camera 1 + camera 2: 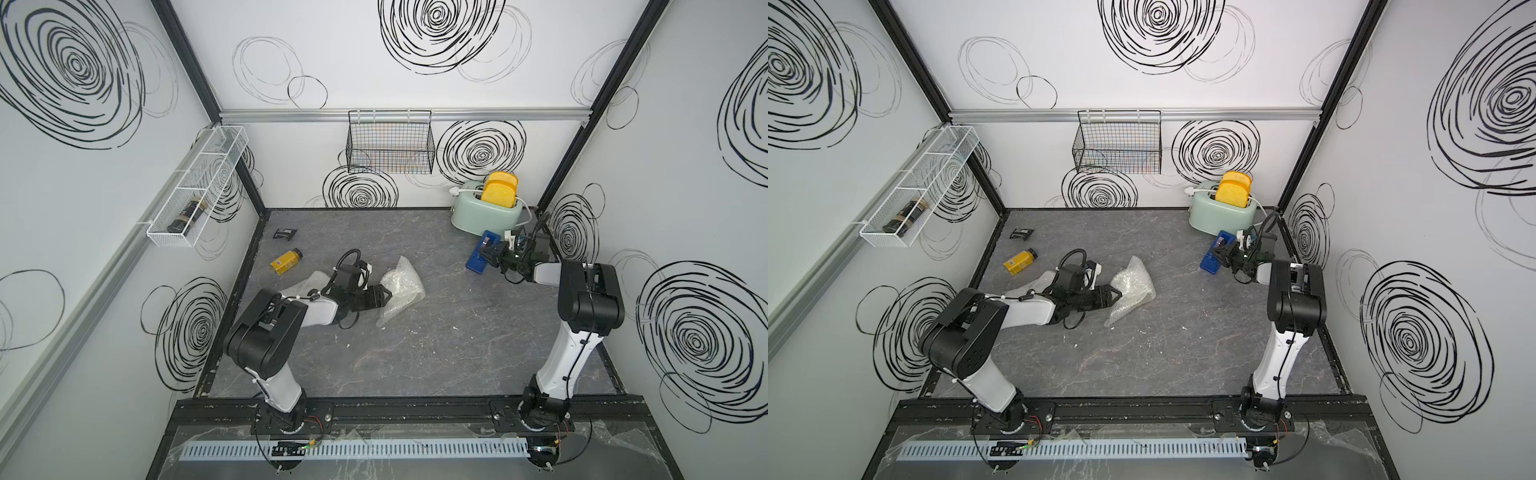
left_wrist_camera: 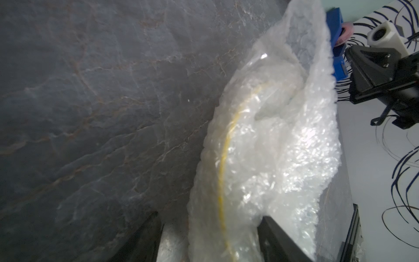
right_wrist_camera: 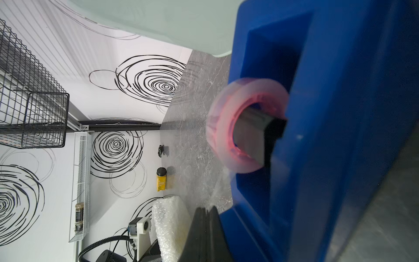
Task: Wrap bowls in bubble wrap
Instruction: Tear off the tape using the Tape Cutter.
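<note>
The left claw (image 1: 388,294) lies low over the grey table (image 1: 415,357) with its two fingers spread wide. A crumpled bundle of bubble wrap (image 1: 402,286) sits right at its tips and runs on ahead of it. From the left wrist camera the bundle fills the gap between the fingers (image 2: 278,236) and drapes over one of them. Through the plastic I can make out the curved yellow edge of a bowl (image 2: 224,154) tucked inside. Whether the fingers are actually squeezing the bundle or merely standing either side of it, I cannot tell. Behind that claw, under its wrist, a second sheet (image 1: 305,286) lies on the table, partly hidden by the arm. Beyond that sheet, further from the claw, a yellow bottle (image 1: 286,261) lies on its side. The right claw (image 1: 481,252) is well apart from all that, off towards the far corner. Its fingers are pressed together right against a blue tape dispenser (image 1: 473,264), and a pale green toaster (image 1: 486,212) stands just beyond the dispenser. From the right wrist camera a thin clear tape strip (image 3: 218,190) runs from the pinkish roll (image 3: 218,127) down to the closed fingertips (image 3: 199,217), so it looks pinched between them.
</note>
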{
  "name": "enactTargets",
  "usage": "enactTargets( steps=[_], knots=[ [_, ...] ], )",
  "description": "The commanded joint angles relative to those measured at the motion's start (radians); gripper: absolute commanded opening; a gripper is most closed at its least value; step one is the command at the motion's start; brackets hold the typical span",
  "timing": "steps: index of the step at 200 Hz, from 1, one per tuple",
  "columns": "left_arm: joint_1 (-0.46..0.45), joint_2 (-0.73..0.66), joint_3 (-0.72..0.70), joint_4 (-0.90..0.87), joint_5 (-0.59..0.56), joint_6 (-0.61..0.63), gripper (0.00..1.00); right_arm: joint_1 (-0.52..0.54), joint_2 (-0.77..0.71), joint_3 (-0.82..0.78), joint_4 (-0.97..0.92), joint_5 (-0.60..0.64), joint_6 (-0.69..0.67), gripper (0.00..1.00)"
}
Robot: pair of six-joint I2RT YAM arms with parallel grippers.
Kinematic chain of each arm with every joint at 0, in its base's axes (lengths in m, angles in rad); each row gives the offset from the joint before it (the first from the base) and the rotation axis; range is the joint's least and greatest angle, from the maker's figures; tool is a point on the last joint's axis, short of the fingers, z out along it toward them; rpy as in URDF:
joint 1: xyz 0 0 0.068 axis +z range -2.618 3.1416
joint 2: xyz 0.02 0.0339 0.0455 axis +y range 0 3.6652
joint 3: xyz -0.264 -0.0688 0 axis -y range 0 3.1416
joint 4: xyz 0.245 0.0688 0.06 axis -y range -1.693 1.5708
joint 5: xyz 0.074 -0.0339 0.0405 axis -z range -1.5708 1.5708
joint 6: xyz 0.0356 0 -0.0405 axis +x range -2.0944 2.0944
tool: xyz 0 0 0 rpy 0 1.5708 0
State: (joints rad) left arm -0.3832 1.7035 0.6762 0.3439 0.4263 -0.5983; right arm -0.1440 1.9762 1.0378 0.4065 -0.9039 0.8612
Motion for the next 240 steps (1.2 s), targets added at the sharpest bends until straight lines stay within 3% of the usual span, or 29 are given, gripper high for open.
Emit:
enactTargets(
  steps=[1, 67, 125, 188, 240],
  knots=[
    [0.01, 0.007, -0.012, 0.011, -0.001, 0.014, 0.69, 0.014, -0.076, -0.016, 0.059, -0.064, 0.02, 0.0],
    [0.01, -0.002, -0.017, 0.012, -0.003, 0.013, 0.69, 0.041, -0.215, -0.077, 0.006, -0.048, 0.019, 0.0],
    [0.009, -0.002, -0.017, 0.009, -0.003, 0.014, 0.69, 0.078, -0.298, -0.173, -0.11, -0.001, -0.072, 0.0],
    [0.01, -0.002, -0.02, 0.015, 0.0, 0.014, 0.69, 0.104, -0.252, -0.261, -0.166, 0.094, -0.162, 0.0],
    [0.013, 0.005, -0.018, 0.017, 0.003, 0.013, 0.69, 0.115, -0.128, -0.261, -0.164, 0.156, -0.203, 0.0]
  ],
)
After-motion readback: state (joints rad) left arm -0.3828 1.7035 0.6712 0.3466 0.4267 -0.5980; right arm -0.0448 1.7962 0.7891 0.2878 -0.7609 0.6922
